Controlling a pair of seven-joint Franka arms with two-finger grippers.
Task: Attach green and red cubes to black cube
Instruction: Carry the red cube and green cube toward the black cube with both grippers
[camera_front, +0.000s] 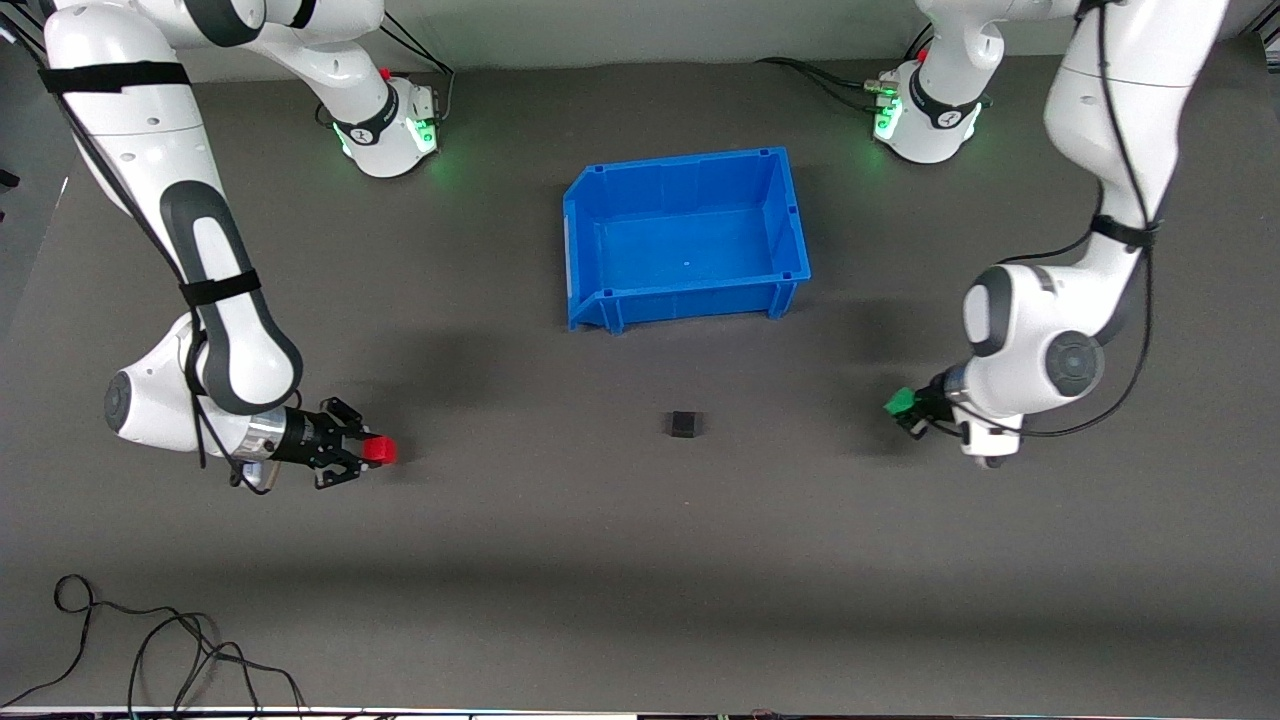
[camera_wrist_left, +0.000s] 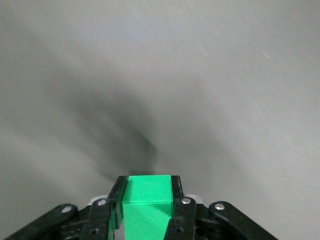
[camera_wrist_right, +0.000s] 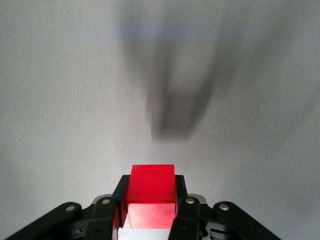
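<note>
Done: you have both coloured cubes picked up, one in each hand.
Left to do: neither cube touches the black cube (camera_front: 684, 424) yet, so both joins remain.
Right hand (camera_front: 362, 452): clenched on the red cube (camera_front: 379, 450), low over the table (camera_front: 640, 600) toward the right arm's end, well apart from the black cube.
Left hand (camera_front: 912, 410): clenched on the green cube (camera_front: 900, 402), low over the table toward the left arm's end, also well apart from the black cube.
Black cube: it sits alone on the table between your two hands, nearer the front camera than the blue bin (camera_front: 790, 215).
Pointing: each hand is nearly upright and points its cube down, toward the table.
Long axis: none to speak of, since all three are cubes; only the facing sides matter.
Grip detail: in the right wrist view the red cube (camera_wrist_right: 151, 186) juts past the fingertips; in the left wrist view the green cube (camera_wrist_left: 148, 197) does the same, so each has a bare front face to press on.
Judgement: you are about midway, with approach and contact still ahead.
</note>
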